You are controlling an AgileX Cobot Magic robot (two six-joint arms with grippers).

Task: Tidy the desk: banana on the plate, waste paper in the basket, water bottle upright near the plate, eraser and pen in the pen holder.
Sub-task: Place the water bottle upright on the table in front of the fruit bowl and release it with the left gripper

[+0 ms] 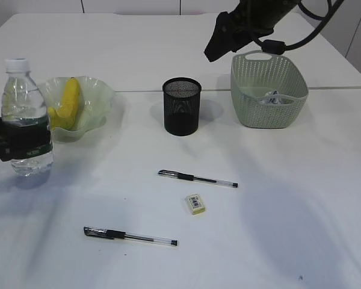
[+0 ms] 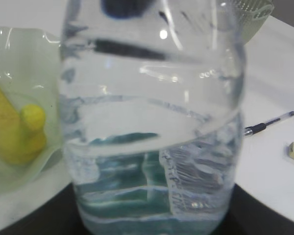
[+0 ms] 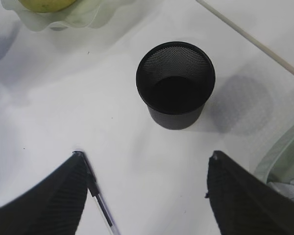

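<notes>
The water bottle is held upright above the desk just left of the plate, and my left gripper is shut on its dark green label. In the left wrist view the bottle fills the frame. The banana lies in the plate. The pen holder stands mid-desk. One pen and a second pen lie in front of it, with the eraser between them. Crumpled waste paper sits in the basket. My right gripper hangs open and empty, high above the pen holder.
The desk is a plain white top; a seam runs across it behind the pen holder and basket. The right arm's cables hang over the back right corner. One pen shows beside the right gripper's left finger.
</notes>
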